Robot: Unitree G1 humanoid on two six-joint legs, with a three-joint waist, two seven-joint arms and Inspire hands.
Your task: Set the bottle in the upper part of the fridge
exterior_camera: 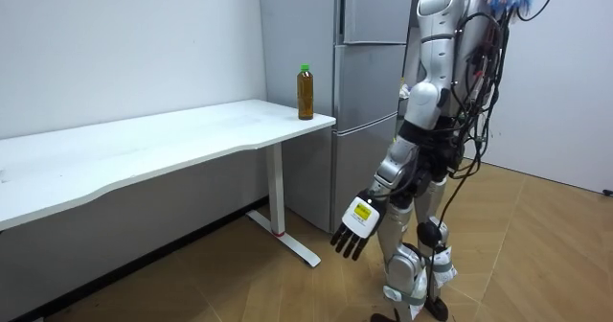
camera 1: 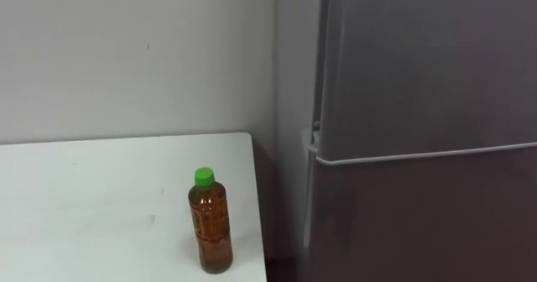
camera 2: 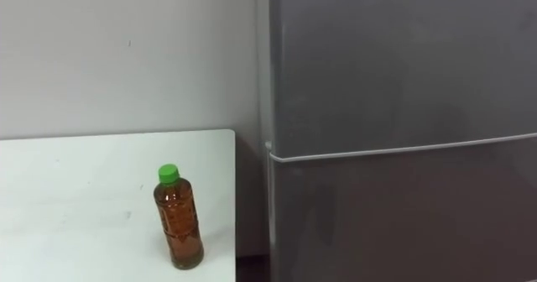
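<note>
Tall grey three-door metal fridge [camera 1: 419, 106] stood with all doors closed, just beside the end of a long white tabletop [camera 1: 84, 198]. Clear plastic bottle of amber liquid with green cap [camera 1: 211, 227] stood upright on the tabletop near the corner closest to the fridge. Robot stood facing the fridge; left hand [exterior_camera: 357, 228] hung low at its side, well apart from the bottle, fingers relaxed and empty.
</note>
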